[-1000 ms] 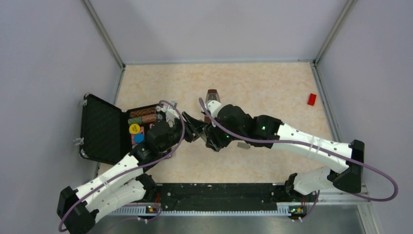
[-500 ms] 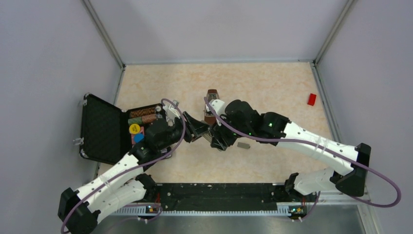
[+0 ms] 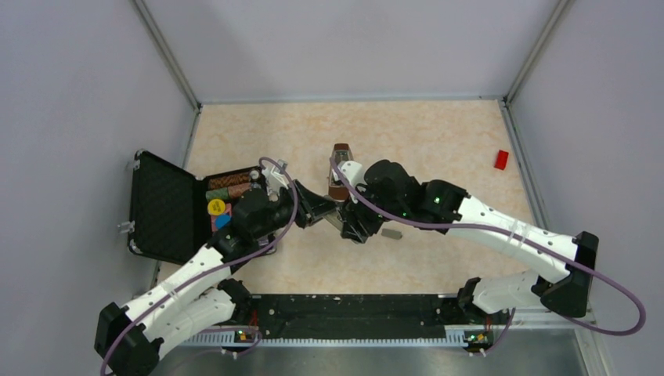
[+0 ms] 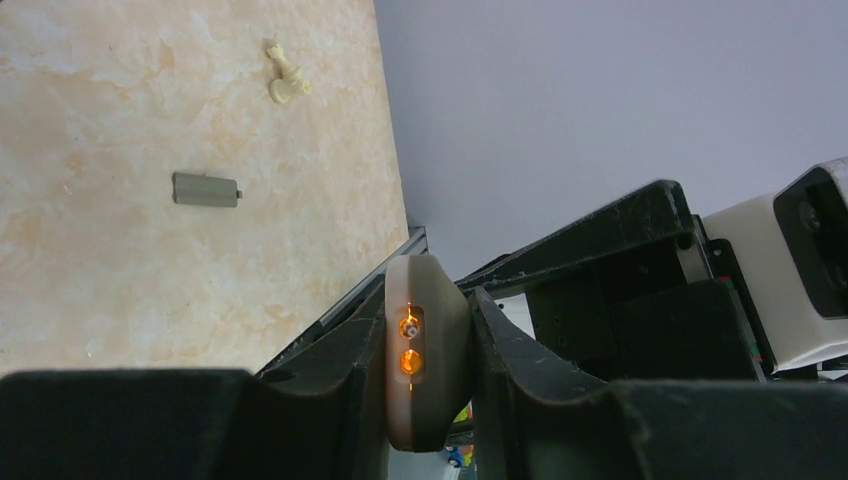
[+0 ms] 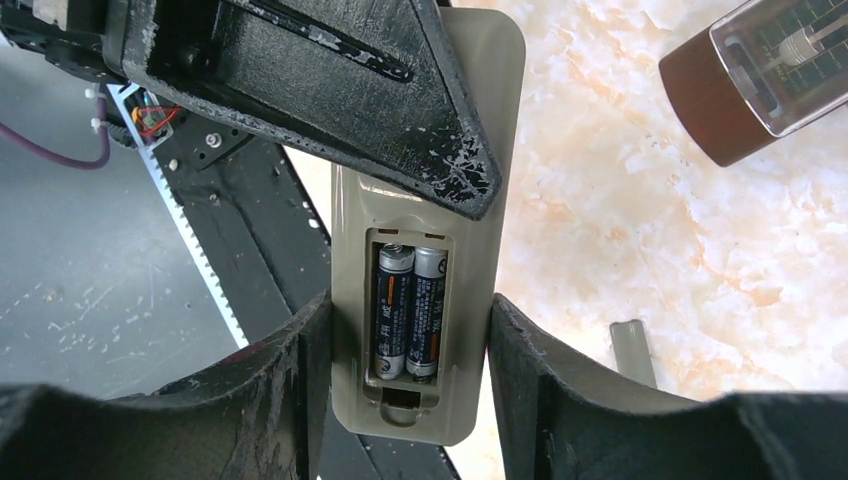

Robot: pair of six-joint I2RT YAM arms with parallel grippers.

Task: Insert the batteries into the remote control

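Beige worktop [image 3: 423,141] fills the view from above. My left claw [image 3: 315,210] and my right claw [image 3: 356,227] meet in the middle of it. What is between them is partly hidden from up here.

From my left wrist, my left claw is clenched on one end of the remote control [image 4: 440,400]. Two small orange lights glow on that end. A flat grey cover [image 4: 205,189] lies on the worktop, well apart from me.

From my right wrist, my right claw is letting go of the remote control by its two long sides. Its grey back faces the camera and the little hatch is open. Both batteries [image 5: 410,310] lie inside, side by side. The brown metronome [image 5: 770,80] stands off to the side.

I think the loading step is done, and the cover comes next. One claw should hold the remote control steady. The other must let go and pick up that thin cover, which lies flat and will be hard to pinch.
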